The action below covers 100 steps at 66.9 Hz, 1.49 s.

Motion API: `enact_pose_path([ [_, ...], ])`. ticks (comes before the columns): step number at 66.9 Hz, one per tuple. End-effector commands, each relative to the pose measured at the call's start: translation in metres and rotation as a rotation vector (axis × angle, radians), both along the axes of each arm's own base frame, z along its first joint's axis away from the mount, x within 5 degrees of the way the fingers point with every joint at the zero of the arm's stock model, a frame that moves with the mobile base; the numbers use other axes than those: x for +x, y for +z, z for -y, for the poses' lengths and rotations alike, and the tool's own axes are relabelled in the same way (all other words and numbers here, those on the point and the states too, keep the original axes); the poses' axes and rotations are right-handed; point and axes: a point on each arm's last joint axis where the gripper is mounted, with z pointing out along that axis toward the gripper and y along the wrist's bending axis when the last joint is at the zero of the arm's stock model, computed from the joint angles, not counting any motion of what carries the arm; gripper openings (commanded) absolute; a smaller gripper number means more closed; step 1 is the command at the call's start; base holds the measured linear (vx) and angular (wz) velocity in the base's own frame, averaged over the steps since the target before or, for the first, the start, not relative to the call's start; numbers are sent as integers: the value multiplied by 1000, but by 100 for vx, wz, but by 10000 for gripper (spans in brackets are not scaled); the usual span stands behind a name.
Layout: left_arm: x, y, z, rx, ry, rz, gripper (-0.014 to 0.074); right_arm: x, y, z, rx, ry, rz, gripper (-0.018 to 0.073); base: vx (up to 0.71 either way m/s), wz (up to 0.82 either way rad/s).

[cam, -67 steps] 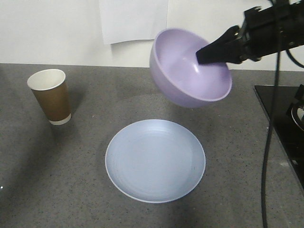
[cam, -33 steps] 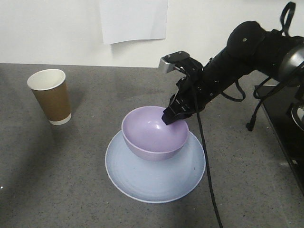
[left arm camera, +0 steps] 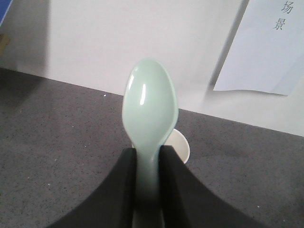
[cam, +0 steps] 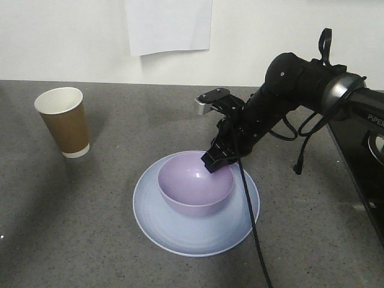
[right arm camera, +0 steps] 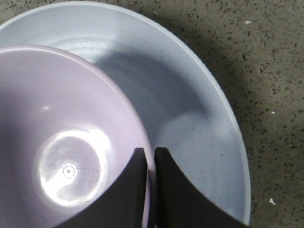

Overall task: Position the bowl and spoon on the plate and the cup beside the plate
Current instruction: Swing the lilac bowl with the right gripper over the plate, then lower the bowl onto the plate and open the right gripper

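The lavender bowl [cam: 195, 183] [right arm camera: 61, 142] sits upright on the pale blue plate [cam: 180, 231] [right arm camera: 190, 109]. My right gripper [cam: 217, 162] [right arm camera: 149, 154] is shut on the bowl's far right rim, one finger inside and one outside. The brown paper cup [cam: 64, 122] stands at the left, well apart from the plate; its white rim [left arm camera: 182, 146] shows behind the spoon in the left wrist view. My left gripper [left arm camera: 147, 153] is shut on the handle of the mint-green spoon [left arm camera: 149, 107], which points away over the counter. The left arm is out of the front view.
A black cable [cam: 252, 228] hangs from the right arm across the plate's right side. A black appliance [cam: 360, 156] lies at the right edge of the grey counter. White paper [cam: 168, 24] hangs on the back wall.
The right arm brought the bowl down from mid-air onto the plate. Over the last half second the bowl settled lower and slightly right, toward the plate's middle.
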Motion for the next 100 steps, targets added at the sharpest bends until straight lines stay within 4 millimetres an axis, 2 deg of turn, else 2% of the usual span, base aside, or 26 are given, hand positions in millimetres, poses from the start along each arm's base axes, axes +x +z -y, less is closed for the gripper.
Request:
enact_pose_path([
  [1,-3,13,1,7,-33,73,-6,-2,33,-1,59,-18,89,25,0,0],
  [36,-3,13,1,7,-33,73,-6,0,34,0,58,-38,103,222,0,0],
  [51,-3,13,1,7,-33,73,-6,0,51,4,49,-74,188,252,0,0],
  [63,-3,13,1,7,-33,73,-6,-2,86,10,38,-92,288,252,0,0],
  [79,-3,13,1,7,-33,73,-6,-14,158,16,93,-130,443,244,0,0],
  [90,-3,13,1,7,-33,73,-6,-44,208,26,155,-150,559,177,0,0],
  [100,-3,13,1,7,-33,73,-6,-79,246,38,202,-160,661,37,0,0],
])
